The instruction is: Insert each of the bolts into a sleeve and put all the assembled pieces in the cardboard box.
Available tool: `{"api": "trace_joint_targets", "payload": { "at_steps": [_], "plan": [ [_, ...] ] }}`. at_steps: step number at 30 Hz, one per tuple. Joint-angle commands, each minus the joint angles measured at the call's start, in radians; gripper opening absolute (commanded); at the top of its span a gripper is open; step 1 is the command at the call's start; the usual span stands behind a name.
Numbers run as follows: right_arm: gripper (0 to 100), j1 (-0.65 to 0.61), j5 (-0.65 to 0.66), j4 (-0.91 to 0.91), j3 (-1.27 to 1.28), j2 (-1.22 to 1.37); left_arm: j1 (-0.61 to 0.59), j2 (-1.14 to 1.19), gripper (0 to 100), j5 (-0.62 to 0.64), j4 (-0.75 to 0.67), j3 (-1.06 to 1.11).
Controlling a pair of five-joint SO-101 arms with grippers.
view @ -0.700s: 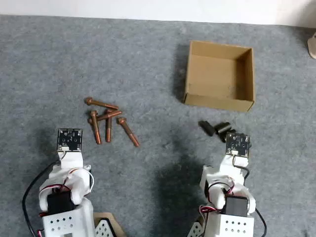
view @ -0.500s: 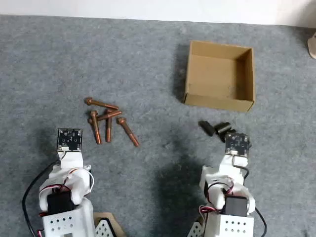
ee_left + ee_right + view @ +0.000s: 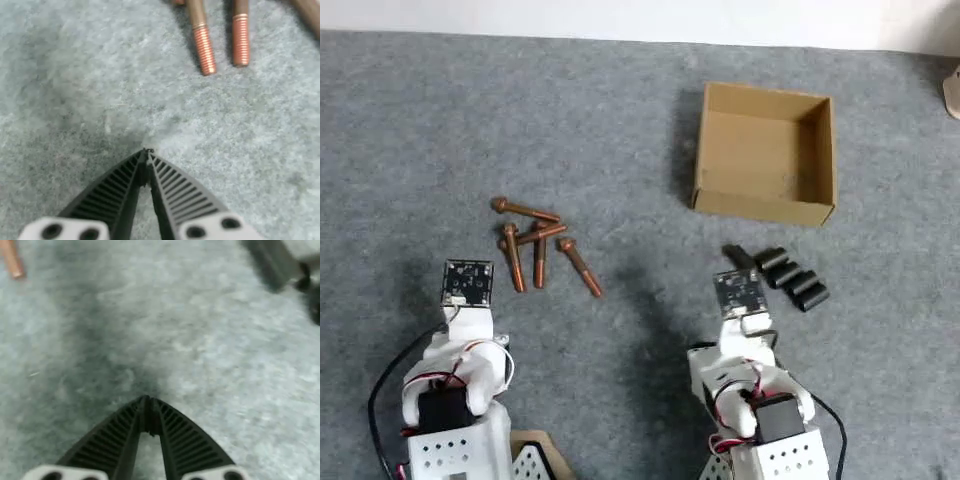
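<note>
Ahead of left gripper, tips pressed together, open carpet; bolts just beyond, threaded ends toward it, long axes mostly along its reach. Right gripper likewise closed; sleeves ahead-right in slanted row, cardboard box past them.

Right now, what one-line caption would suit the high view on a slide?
Five copper bolts by the left arm, black sleeves by the right arm, cardboard box empty beyond.

No text, label, number or sign can be read on the box, bolts or sleeves.
</note>
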Motion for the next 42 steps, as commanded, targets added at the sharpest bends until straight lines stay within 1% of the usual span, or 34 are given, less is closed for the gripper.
{"api": "trace_joint_targets", "payload": {
  "at_steps": [1, 4, 7, 10, 15, 20, 23, 27, 30, 33, 38, 42],
  "plan": [
    [0.6, -0.024, -0.009, -0.021, 0.107, -0.010, 0.030, -0.008, 1, -0.002, 0.009, 0.022],
    [0.6, -0.012, -0.009, -0.021, 0.105, -0.010, 0.022, -0.008, 1, 0.021, 0.009, 0.021],
    [0.6, 0.015, -0.009, -0.021, 0.105, -0.010, 0.001, -0.008, 1, 0.132, 0.003, -0.005],
    [0.6, 0.036, -0.009, -0.021, 0.105, -0.010, -0.044, -0.008, 1, 0.184, 0.011, -0.087],
    [0.6, 0.036, -0.009, -0.021, 0.105, -0.010, -0.067, -0.008, 1, 0.184, 0.003, -0.259],
    [0.6, 0.036, -0.009, -0.021, 0.105, -0.010, -0.070, -0.010, 1, 0.184, 0.009, -0.526],
    [0.6, 0.036, -0.009, -0.021, 0.105, -0.010, -0.070, -0.012, 1, 0.183, 0.009, -0.633],
    [0.6, 0.036, -0.009, -0.021, 0.105, -0.010, -0.068, -0.012, 1, 0.180, 0.055, -0.644],
    [0.6, 0.036, -0.009, -0.021, 0.105, -0.010, -0.065, -0.013, 1, 0.178, 0.157, -0.621],
    [0.6, 0.036, -0.009, -0.021, 0.105, -0.010, -0.070, -0.013, 1, 0.178, 0.212, -0.621],
    [0.6, 0.036, -0.009, -0.021, 0.105, -0.010, -0.070, -0.008, 1, 0.183, 0.250, -0.622],
    [0.6, 0.036, -0.009, -0.022, 0.105, -0.010, -0.071, -0.008, 1, 0.184, 0.250, -0.619]
  ]
}}
